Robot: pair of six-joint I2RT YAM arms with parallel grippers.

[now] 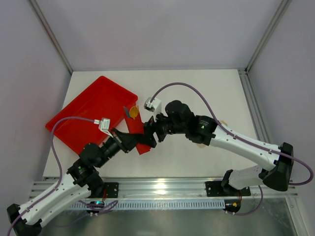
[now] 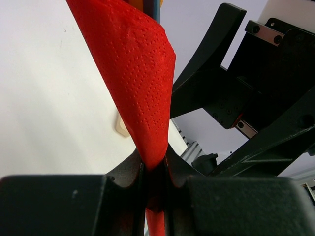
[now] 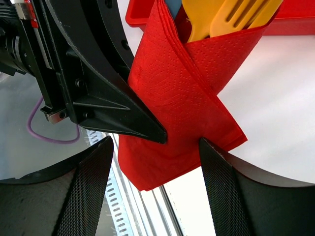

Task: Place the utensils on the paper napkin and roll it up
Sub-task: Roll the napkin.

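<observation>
Judging by its folds, the napkin [image 3: 182, 98] was nearly rolled around the utensils [image 3: 231, 17], pinched by the left gripper [image 2: 155, 164], while the right gripper [image 3: 155, 152] was spread open, empty.

Red plastic tray [image 1: 91, 105] sits angled on the left side of the white desk [image 1: 206, 91], raised rim showing, its left corner right at the desk's left edge. Silver rail [image 1: 162, 186] runs along the near edge. Grey walls behind, with metal posts [image 1: 49, 34] slanting up at the back corners. Small pale tab [image 2: 121, 126] lying flat on the desk.
</observation>
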